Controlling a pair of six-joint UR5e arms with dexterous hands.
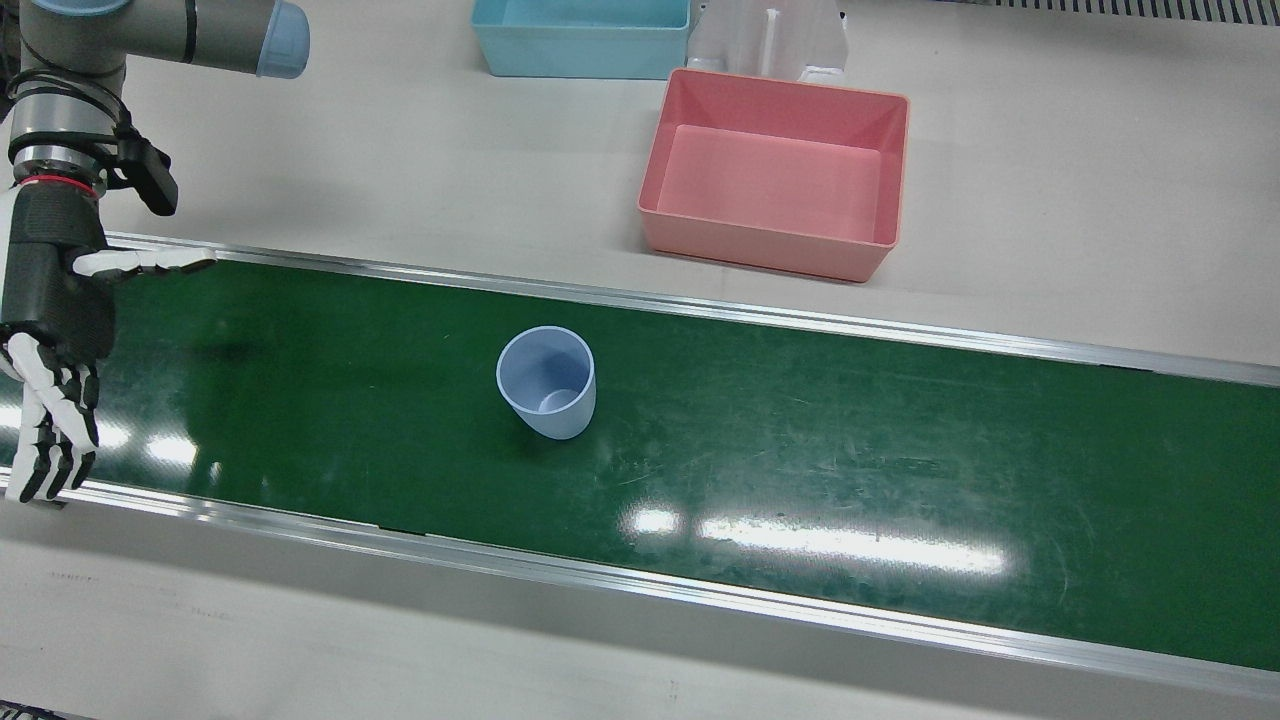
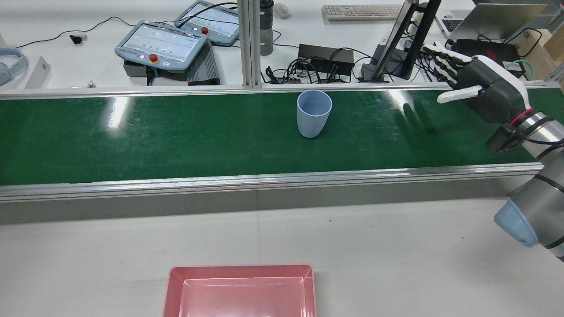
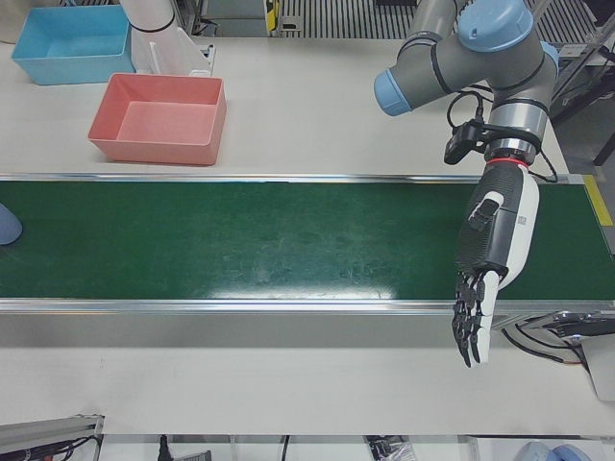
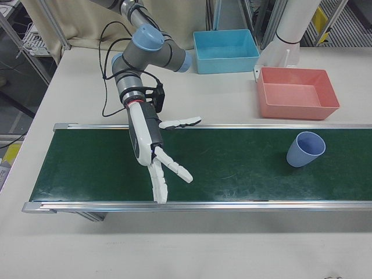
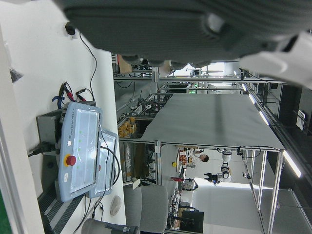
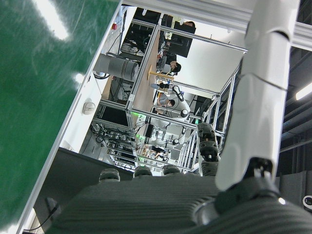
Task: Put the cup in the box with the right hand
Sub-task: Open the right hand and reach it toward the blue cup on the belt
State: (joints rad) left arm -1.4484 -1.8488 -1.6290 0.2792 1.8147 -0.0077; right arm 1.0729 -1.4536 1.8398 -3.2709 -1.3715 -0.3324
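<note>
**A:** so how far along is this? Right hand [image 4: 157, 157] hangs over the conveyor belt [image 1: 900, 470] near its end, fingers spread, holding nothing. Light blue cup [image 1: 546, 382] stands upright mid-belt, well apart from it.

**B:** yeah, I'd say nothing's done yet: grasp, lift and drop all left. Pink box [image 1: 775, 175] sits empty on the worktop past the belt's far rail, blue bin [image 1: 580, 40] behind it. Left hand [image 3: 490, 254] is open too, well clear. Path looks free.

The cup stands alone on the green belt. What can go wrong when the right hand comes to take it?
1. The cup is tall, narrow at the base and standing free, so a sideways touch from the open right hand may tip it.
2. The pink box lies off the belt, beyond its metal rail. A low carry could catch the rail or the box wall.
</note>
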